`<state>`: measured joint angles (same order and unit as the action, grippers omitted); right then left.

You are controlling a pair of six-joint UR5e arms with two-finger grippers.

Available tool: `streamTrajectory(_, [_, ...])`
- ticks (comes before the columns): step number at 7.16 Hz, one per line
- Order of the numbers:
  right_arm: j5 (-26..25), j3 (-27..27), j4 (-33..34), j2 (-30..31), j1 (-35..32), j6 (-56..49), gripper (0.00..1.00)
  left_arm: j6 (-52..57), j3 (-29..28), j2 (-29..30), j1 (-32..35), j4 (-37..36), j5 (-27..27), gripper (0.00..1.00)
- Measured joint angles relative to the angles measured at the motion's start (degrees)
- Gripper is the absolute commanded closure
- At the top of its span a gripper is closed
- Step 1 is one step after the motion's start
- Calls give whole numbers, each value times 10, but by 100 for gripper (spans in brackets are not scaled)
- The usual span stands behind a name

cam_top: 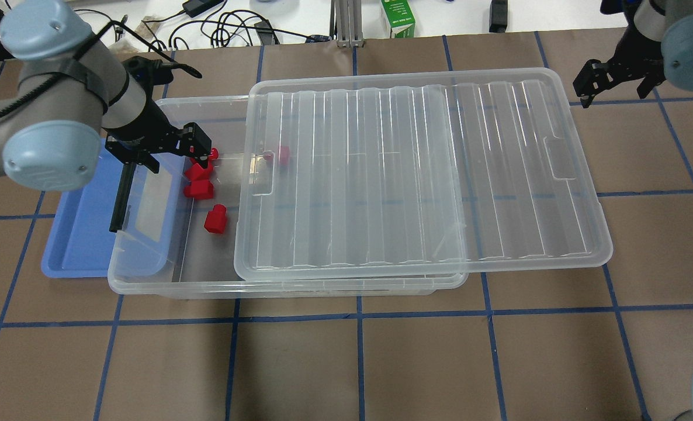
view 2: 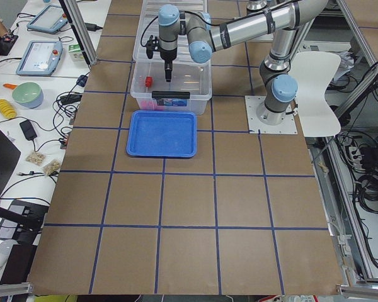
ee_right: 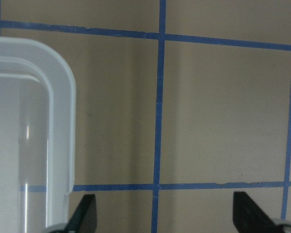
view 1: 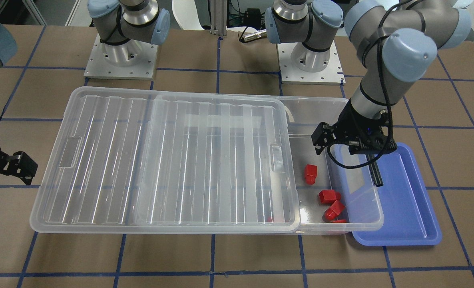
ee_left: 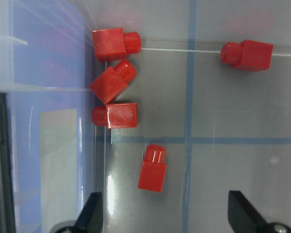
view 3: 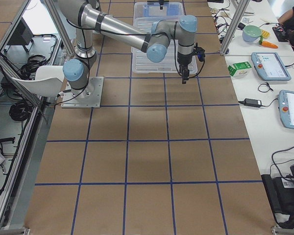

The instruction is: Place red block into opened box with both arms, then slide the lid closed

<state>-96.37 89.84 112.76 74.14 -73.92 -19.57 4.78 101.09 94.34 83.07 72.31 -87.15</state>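
R pincer (ee_right: 166, 216) tips cut btm | red block (view 1: 269, 219) blurred under lid (view 1: 161, 160)

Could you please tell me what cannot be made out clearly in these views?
Front-facing view: one small red plastic block shows only as a sliver beneath the ribbed clear plastic lid.
Overhead view: the flat blue plastic tray's inner end is seen only blurred through the shallow clear plastic box.
Exterior left view: the red blocks are too small to count.
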Motion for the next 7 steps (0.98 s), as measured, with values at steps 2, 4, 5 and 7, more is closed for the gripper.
streamTrajectory(2, [2, 4, 1, -7, 0, 0, 0, -15, -74, -41, 14, 131, -4, 0])
streamTrajectory(4, [2, 5, -8, -8, 0, 1, 0, -32, -115, -53, 31, 181, -8, 0])
streamTrajectory(5, [2, 5, -14, -8, -1, 2, 0, -34, -123, -52, 34, 186, -10, 0])
streamTrajectory(7, [4, 5, -22, -11, -2, 3, 0, -35, -126, -48, 35, 188, -18, 0])
